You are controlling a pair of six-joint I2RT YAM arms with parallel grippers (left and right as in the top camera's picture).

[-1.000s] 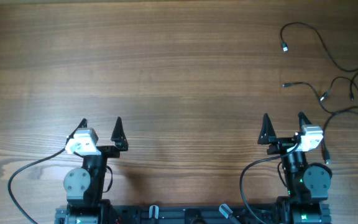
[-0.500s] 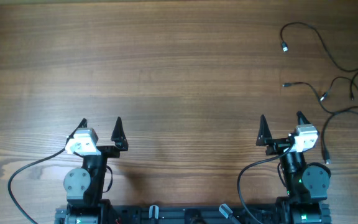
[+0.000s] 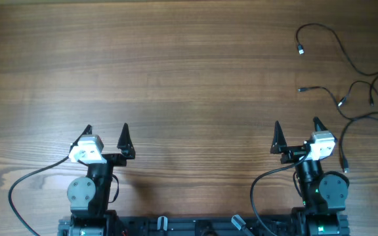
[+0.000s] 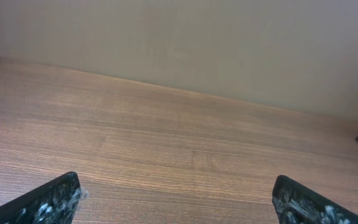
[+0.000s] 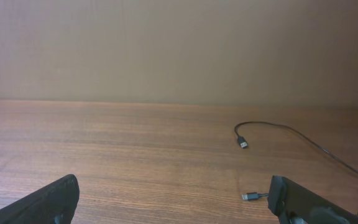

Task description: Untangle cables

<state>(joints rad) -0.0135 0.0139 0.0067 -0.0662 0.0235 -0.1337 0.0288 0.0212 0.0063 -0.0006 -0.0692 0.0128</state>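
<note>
The desk (image 3: 176, 65) is matt wood with a smooth, streaky grain. The cables (image 3: 301, 50) look like thin black plastic. The left claw (image 3: 105, 129) is matt black, scuffed whitish at its tips.

A wooden surface (image 3: 176, 65) fills the overhead view from edge to edge. It is a warm mid-brown with fine grain running left to right, in long planks of slightly different tone. At the near left corner the grain widens into paler, looping bands. Past the far edge of the surface, in both wrist views, stands a plain wall (image 4: 229, 43), a flat beige-grey with no marks or fittings. The light is soft and even, with only faint shadows and a mild sheen on the wood.
</note>
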